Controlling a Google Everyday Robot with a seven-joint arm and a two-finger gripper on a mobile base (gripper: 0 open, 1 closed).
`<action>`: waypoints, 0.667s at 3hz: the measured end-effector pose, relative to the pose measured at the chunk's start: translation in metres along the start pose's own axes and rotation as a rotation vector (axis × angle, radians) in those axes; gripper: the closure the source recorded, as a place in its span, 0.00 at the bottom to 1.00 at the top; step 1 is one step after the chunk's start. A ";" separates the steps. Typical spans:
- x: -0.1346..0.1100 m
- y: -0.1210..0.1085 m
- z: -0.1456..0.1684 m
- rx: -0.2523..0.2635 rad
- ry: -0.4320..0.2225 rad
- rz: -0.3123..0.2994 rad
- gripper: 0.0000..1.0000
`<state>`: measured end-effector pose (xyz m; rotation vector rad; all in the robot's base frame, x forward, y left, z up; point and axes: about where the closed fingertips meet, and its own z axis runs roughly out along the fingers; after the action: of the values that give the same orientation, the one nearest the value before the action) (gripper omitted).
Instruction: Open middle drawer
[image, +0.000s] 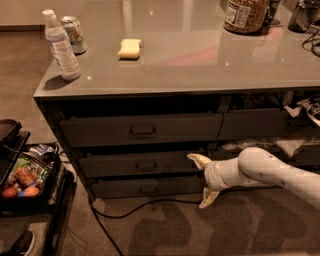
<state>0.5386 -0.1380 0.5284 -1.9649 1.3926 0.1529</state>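
Camera view, the only one. The middle drawer (110, 165) is the wide dark grey front in the left stack under the grey surface (200, 55). The taller-fronted drawer (95, 131) is directly above it and the slimmest drawer (115, 188) directly below. Its front is medium height, flat and plain, with a small rectangular loop handle (146, 165) at its centre. It looks shut or nearly so, and I see none of its inner floor. My gripper (196, 181) sits at the drawer's right end, well right of the handle. Its two pale fingers (198, 160) are spread wide apart with nothing between them, the upper one level with the drawer front and the lower one below it, toward the floor. My read on handling: stiff, rigid front on slides, probably moderate drag, nothing fragile. The smooth face gives no purchase, so the loop handle is the only real hold. I'd move left, close on the handle bar, and pull straight out, since a skewed pull could bind it.
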 end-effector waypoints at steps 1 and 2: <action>0.026 -0.003 0.021 0.019 0.012 0.004 0.00; 0.049 -0.008 0.040 0.055 0.032 0.000 0.00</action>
<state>0.5776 -0.1507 0.4797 -1.9301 1.4032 0.0830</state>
